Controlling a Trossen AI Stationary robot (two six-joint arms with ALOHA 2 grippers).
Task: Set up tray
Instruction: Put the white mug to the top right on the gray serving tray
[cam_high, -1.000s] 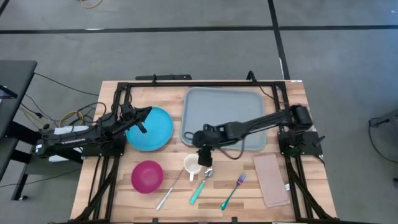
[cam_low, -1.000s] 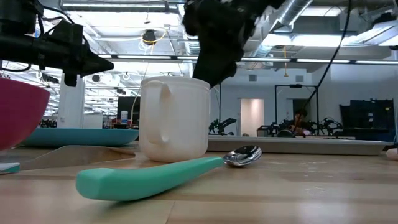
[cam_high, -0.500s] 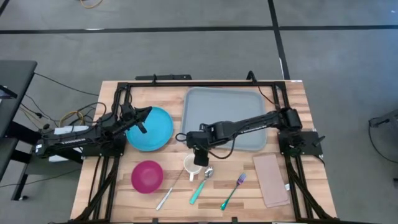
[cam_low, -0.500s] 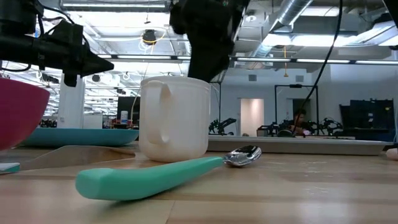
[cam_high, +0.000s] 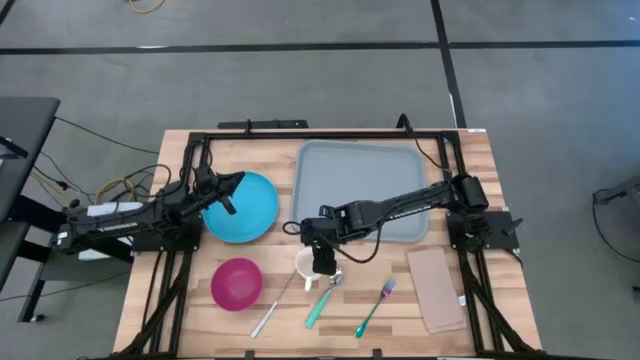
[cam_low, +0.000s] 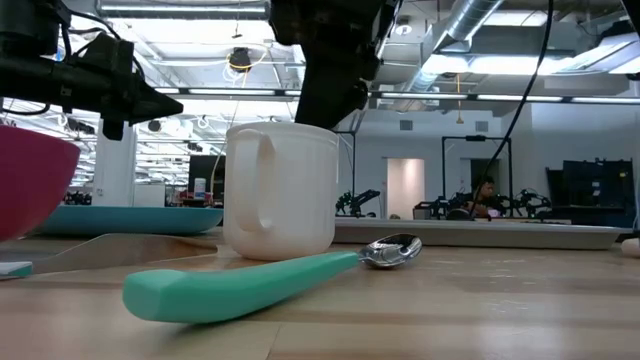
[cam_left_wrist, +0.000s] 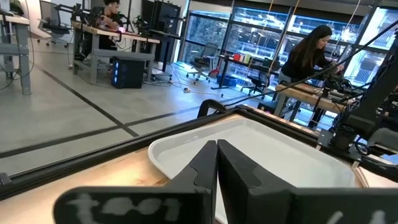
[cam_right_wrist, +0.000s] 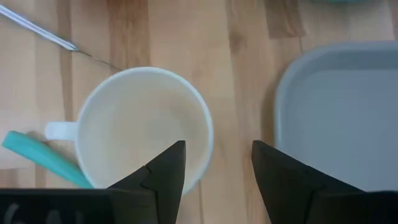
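The tray (cam_high: 365, 185) is showing a flat grey-blue, unpatterned, at about one o'clock on the light wooden table (cam_high: 470, 330), whose planks are showing pale and darker brown grain. At ten o'clock the plate (cam_high: 248, 208) is showing bright blue. The bowl (cam_high: 236, 284) at seven o'clock is showing magenta. The mug (cam_high: 309, 266) near the centre is showing plain white. Beside it, the spoon (cam_high: 322, 298) is showing a teal handle and a silver bowl, and the fork (cam_high: 374, 306) at five o'clock is showing a teal handle with purple tines. The napkin (cam_high: 437, 288) at four o'clock is showing dull tan. Both arms are showing black.
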